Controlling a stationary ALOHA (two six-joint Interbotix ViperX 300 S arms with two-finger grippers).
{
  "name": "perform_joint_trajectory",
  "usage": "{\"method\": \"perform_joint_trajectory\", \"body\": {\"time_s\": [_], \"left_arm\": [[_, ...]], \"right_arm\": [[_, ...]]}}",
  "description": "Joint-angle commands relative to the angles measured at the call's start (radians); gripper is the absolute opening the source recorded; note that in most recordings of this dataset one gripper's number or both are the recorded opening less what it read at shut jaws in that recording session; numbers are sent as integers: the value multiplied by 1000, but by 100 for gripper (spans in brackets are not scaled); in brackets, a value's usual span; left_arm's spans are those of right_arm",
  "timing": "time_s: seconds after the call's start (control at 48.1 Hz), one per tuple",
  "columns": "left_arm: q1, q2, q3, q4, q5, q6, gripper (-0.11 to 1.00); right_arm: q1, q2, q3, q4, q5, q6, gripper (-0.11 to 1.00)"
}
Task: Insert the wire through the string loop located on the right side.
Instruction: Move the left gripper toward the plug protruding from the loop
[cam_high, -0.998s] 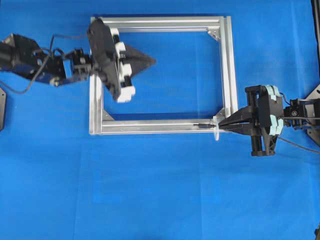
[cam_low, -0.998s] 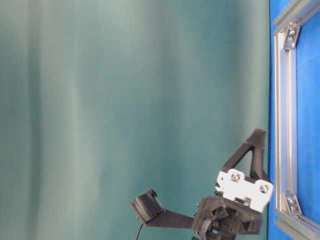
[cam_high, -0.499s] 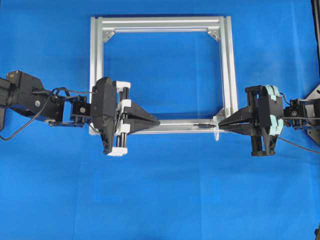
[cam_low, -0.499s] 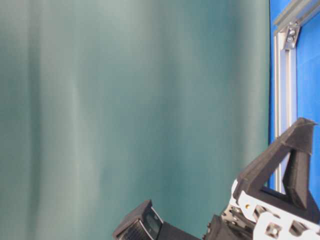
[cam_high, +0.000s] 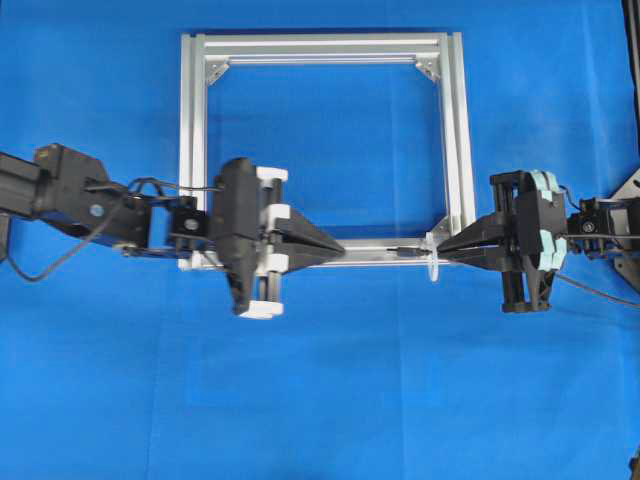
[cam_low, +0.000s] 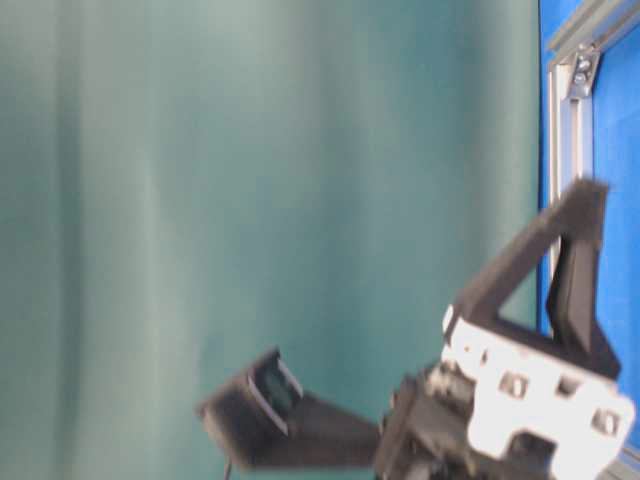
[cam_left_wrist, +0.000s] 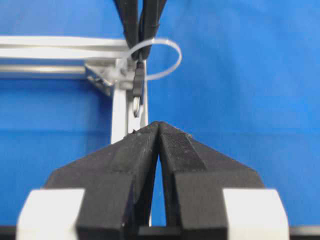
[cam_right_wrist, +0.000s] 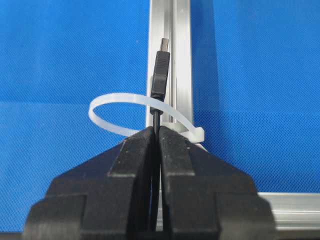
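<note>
The thin black wire with its thicker dark plug tip (cam_right_wrist: 161, 75) already passes through the small white translucent string loop (cam_right_wrist: 135, 114), which hangs at the lower right corner of the square silver aluminium frame (cam_high: 196, 150). The plug pokes out on the loop's far side and lies along the frame's lower bar, pointing at the left arm. The right tool (cam_high: 447, 246) is clenched on the wire just behind the loop. The left tool (cam_left_wrist: 159, 127), jaws pressed together and holding nothing, sits over the same bar, in line with the plug and just short of it. The plug's long axis runs straight toward that tool, so the left arm is the nearer one to take it; its jaws would have to part first. The frame rests on the blue table (cam_high: 330, 400).
</note>
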Motion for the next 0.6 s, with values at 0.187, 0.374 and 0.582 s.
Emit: {"method": "perform_joint_trajectory", "body": {"time_s": [0.187, 0.374, 0.582], "left_arm": [[28, 67, -207, 2, 137, 2, 0], [31, 110, -296, 2, 189, 3, 0], [32, 135, -328, 2, 222, 8, 0]], "right_arm": [[-2, -5, -15, 0, -6, -2, -4], [-3, -5, -14, 0, -6, -2, -4], [-3, -6, -14, 0, -6, -2, -4]]}}
